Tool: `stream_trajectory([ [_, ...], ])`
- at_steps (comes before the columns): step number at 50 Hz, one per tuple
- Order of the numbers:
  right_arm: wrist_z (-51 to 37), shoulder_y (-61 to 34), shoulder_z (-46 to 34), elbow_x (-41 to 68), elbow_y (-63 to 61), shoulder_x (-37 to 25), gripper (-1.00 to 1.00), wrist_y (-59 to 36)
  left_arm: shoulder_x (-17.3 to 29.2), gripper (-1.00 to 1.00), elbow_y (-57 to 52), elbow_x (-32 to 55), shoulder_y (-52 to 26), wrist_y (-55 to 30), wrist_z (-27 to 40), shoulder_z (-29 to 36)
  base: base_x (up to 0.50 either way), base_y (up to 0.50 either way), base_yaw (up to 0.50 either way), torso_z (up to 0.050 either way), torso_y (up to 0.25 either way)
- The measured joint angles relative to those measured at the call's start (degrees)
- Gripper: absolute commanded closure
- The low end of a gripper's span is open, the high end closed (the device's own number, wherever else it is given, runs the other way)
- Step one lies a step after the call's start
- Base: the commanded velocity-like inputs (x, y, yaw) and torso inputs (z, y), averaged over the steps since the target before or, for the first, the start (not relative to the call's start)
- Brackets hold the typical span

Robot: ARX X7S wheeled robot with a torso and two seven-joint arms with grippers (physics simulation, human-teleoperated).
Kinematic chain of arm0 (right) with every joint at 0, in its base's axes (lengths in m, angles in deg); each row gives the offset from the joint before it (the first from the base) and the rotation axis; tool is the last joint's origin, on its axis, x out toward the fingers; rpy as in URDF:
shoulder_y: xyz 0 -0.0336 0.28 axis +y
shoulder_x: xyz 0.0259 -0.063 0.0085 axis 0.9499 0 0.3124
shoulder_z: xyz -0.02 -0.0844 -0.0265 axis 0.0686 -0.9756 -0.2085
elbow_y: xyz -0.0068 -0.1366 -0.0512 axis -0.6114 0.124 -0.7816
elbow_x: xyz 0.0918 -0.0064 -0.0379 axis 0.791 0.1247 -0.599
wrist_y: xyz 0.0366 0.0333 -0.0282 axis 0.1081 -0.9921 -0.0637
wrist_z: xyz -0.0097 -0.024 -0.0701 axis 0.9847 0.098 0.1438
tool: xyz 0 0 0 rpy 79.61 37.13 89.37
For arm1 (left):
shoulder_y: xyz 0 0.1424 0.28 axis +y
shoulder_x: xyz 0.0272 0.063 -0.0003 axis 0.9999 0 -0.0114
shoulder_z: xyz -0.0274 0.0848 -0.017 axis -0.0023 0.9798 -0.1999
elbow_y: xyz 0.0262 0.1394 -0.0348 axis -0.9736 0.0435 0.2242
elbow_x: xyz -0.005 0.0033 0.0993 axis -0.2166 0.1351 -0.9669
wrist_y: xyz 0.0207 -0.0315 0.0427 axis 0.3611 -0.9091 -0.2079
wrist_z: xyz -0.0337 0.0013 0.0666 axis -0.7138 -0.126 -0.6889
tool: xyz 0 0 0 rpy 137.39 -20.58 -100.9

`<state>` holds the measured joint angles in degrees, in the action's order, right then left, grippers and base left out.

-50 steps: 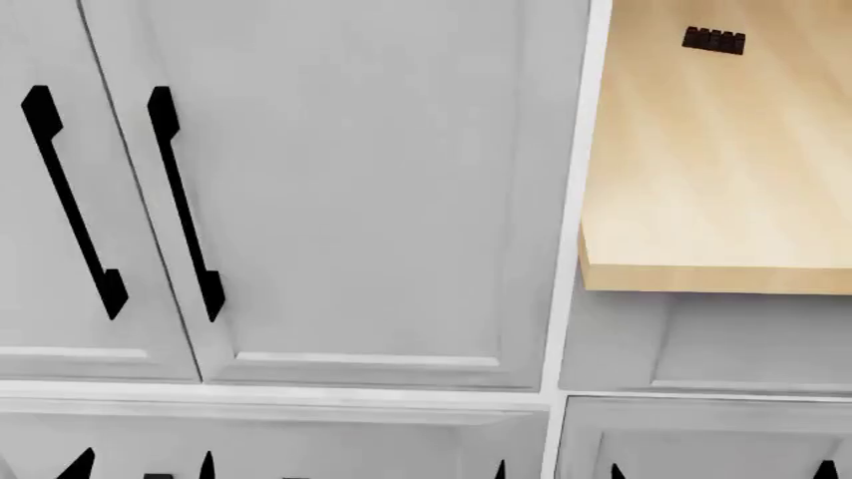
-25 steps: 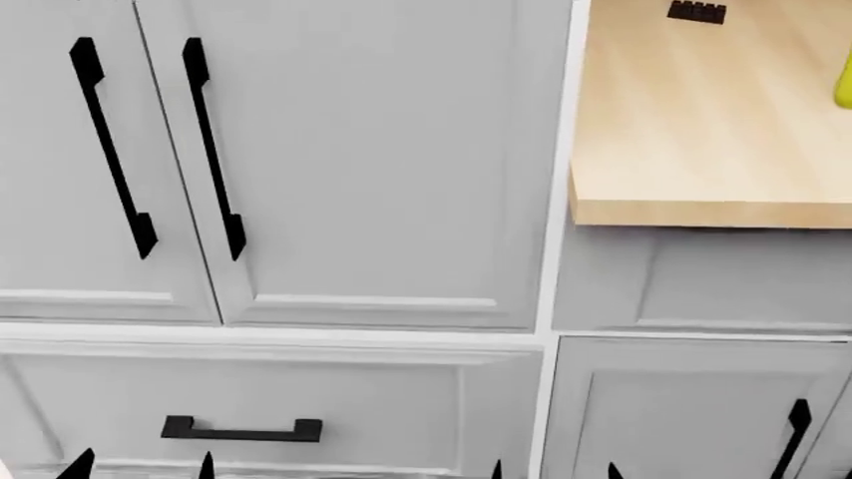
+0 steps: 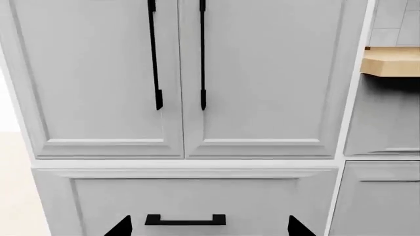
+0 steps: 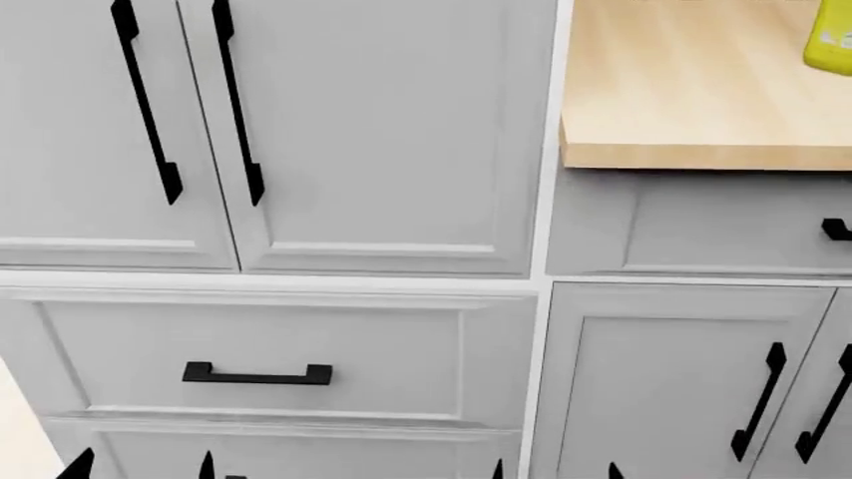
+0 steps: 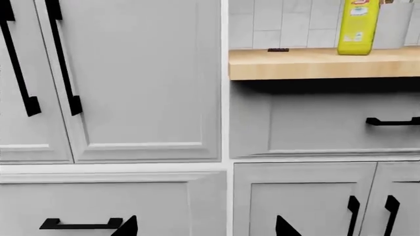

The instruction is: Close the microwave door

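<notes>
The microwave and its door are out of view in all three views. Only the black fingertips of each gripper show. My left gripper [image 3: 210, 230] is open, its fingertips [image 3: 121, 227] spread wide in front of a grey drawer with a black handle [image 3: 185, 220]. My right gripper [image 5: 206, 230] is also open and holds nothing, facing the seam between the tall cabinet and the counter cabinets. In the head view both the left gripper [image 4: 143, 469] and the right gripper [image 4: 556, 471] peek in at the lower edge.
Tall grey cabinet doors [image 4: 386, 130] with long black handles [image 4: 237, 100] fill the left. Below them is a drawer [image 4: 257, 375]. To the right a wooden countertop [image 4: 692, 100] carries a yellow bottle [image 5: 357, 27] and a small black object [image 5: 278, 49], above more drawers and doors.
The head view has shifted, so the cabinets and counter slid upward in it. The drawer and lower right cabinet doors came into sight. Both grippers stay open at the lower edge.
</notes>
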<state>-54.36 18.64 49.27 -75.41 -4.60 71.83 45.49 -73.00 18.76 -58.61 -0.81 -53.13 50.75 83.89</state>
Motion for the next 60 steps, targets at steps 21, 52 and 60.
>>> stream_trajectory([
  [21, -2.3, -0.22, -1.17, 0.3, -0.01, -1.19, -1.0, 0.12, 1.09, -1.0, 0.44, 1.14, -0.14, 0.77, 1.25, 1.38, 0.0, 0.22, 0.0, 0.0, 0.0],
  [52, -4.46, -0.45, -3.19, 0.38, -0.16, -2.52, -1.0, -0.31, 2.47, -1.0, 0.73, 2.37, -0.31, 1.32, 2.76, 2.88, 0.0, 0.5, 0.0, 0.0, 0.0],
  [60, -4.83, -0.49, -3.56, 0.56, -0.28, -2.81, -1.0, -0.43, 2.76, -1.0, 0.75, 2.65, -0.36, 1.39, 3.1, 3.22, 0.0, 0.5, 0.0, 0.0, 0.0],
])
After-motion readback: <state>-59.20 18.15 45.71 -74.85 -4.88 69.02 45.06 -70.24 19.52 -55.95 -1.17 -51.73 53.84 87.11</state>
